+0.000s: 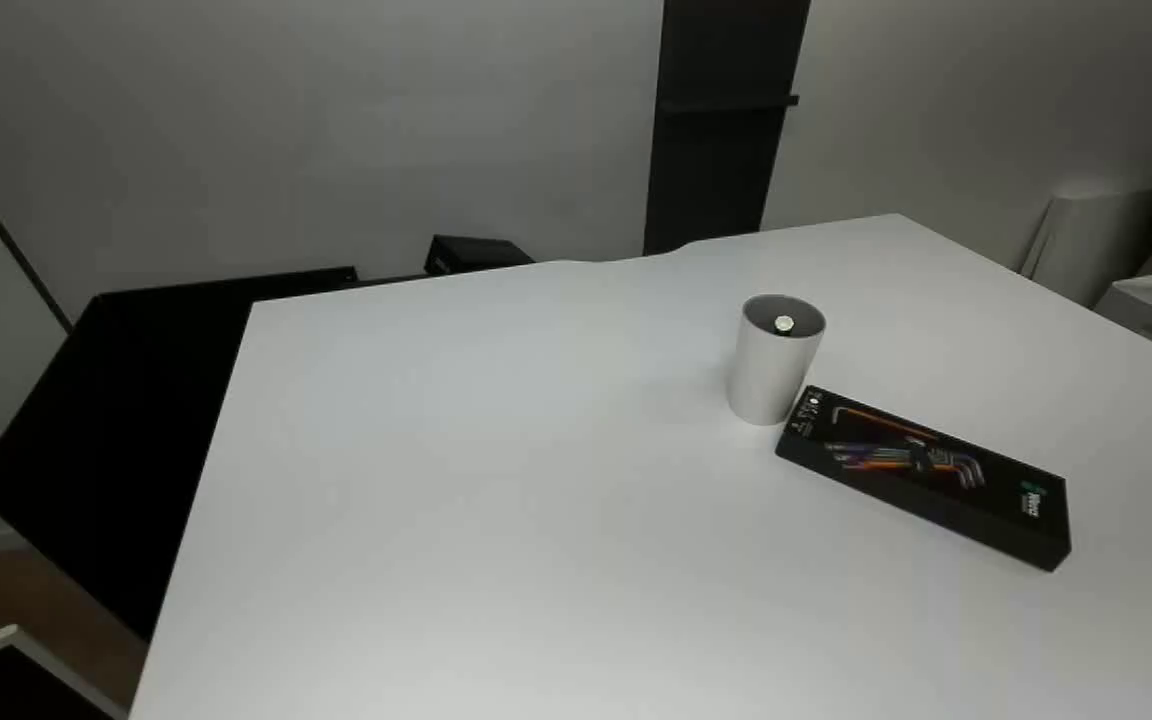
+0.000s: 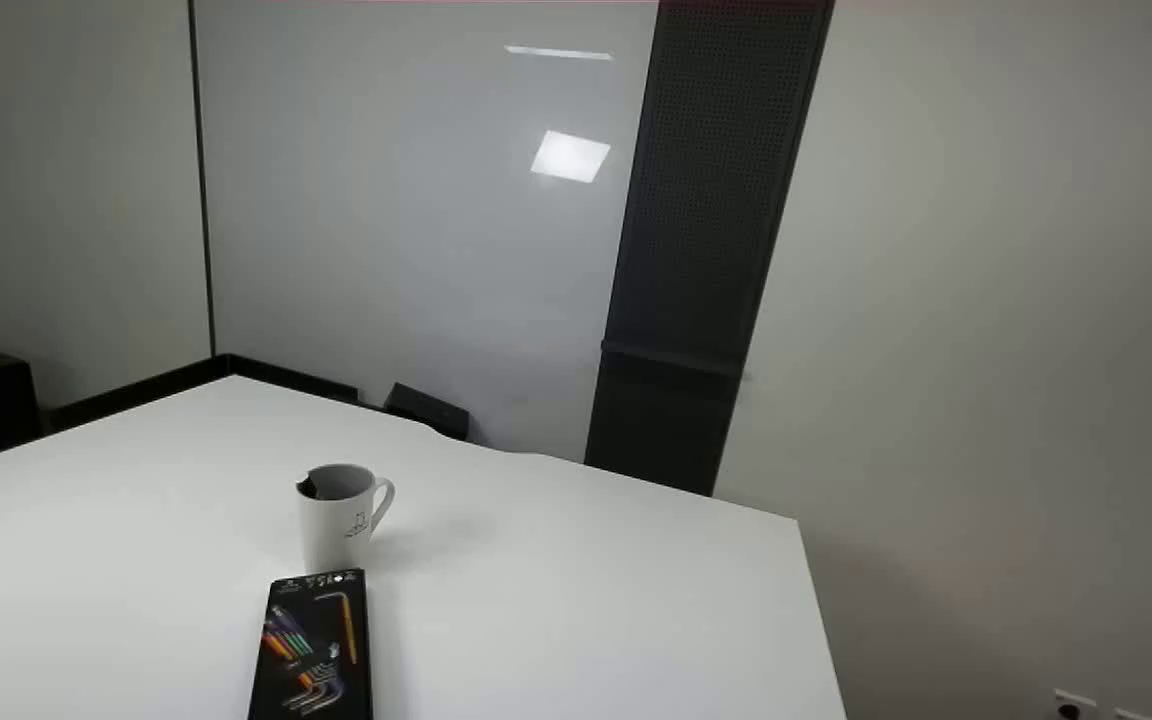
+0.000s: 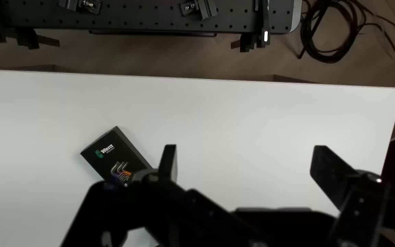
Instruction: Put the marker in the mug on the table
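The white mug (image 1: 768, 375) stands upright on the white table (image 1: 486, 500); it also shows in an exterior view (image 2: 331, 530), with its handle. The marker is inside the mug. Its pale tip (image 1: 784, 325) shows within the opening, and a small dark part (image 2: 308, 487) shows at the rim in an exterior view; the rest is hidden by the mug wall. My gripper (image 3: 245, 161) shows only in the wrist view. Its fingers are wide apart with nothing between them, above the table (image 3: 242, 120). I cannot make out the mug in the wrist view.
A flat black Wera tool box (image 1: 926, 480) lies close beside the mug; it shows in an exterior view (image 2: 316, 650) and, partly behind a gripper finger, in the wrist view (image 3: 115, 156). Beyond the table edge are a black perforated plate (image 3: 139, 17) and coiled cables (image 3: 350, 51).
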### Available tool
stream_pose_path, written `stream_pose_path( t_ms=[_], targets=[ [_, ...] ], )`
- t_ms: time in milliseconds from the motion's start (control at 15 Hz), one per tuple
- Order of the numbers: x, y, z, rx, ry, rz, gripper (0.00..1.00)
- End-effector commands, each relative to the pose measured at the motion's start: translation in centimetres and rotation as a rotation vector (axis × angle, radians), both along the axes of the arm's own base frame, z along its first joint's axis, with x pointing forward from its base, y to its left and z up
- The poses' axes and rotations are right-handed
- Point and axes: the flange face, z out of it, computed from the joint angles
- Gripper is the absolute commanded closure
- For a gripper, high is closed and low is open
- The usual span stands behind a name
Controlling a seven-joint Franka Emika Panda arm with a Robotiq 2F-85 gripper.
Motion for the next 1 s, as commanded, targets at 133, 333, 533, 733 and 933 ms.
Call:
stream_pose_path(
  t_ms=[133,333,533,733,933],
  targets=[
    [0.0,0.0,0.1,0.0,0.0,0.0,0.0],
    [0.0,0.0,0.1,0.0,0.0,0.0,0.0],
    [0.0,0.0,0.1,0.0,0.0,0.0,0.0],
    [1.3,1.2,-1.2,-0.034,-0.022,0.013,0.0],
    [3.7,3.1,-2.5,-0.067,-0.095,0.013,0.0]
  ],
)
